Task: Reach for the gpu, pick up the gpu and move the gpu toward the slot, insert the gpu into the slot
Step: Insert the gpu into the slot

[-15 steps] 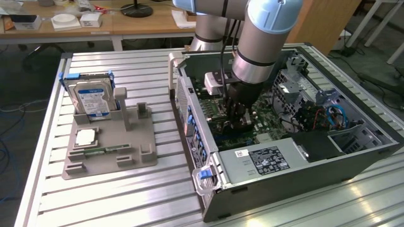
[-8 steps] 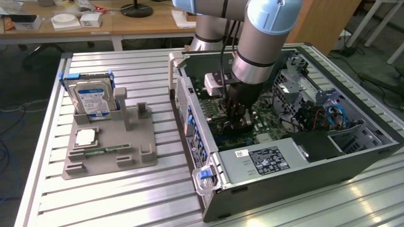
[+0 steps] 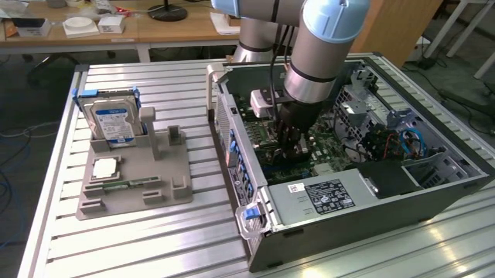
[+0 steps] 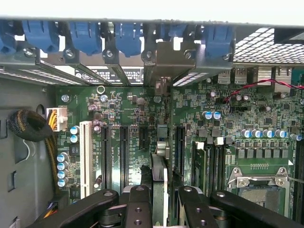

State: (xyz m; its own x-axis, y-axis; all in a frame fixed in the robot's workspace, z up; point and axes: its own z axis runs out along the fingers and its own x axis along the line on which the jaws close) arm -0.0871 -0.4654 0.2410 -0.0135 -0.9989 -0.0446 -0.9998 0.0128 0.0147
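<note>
My gripper [image 3: 294, 147] reaches down into the open computer case [image 3: 433, 191] over the green motherboard [image 4: 266, 114]. In the wrist view its two black fingers [image 4: 138, 199] are shut on the gpu [image 4: 159, 178]. The gpu shows edge-on as a thin upright card between them. Its pale metal bracket [image 4: 164, 59] stands against the case's rear wall, among the blue clips. The card runs along the line of the slot [image 4: 163, 132], of which just a bluish piece shows past the card's edge. Whether the card is seated in it I cannot tell.
Black expansion slots [image 4: 124, 156] and a white one [image 4: 86, 156] lie beside the card, and memory slots [image 4: 209, 164] and the silver processor socket [image 4: 259, 183] on the other side. A cable bundle [image 4: 28, 126] is close by. Outside the case, a grey fixture [image 3: 135, 174] holds a hard drive [image 3: 115, 119].
</note>
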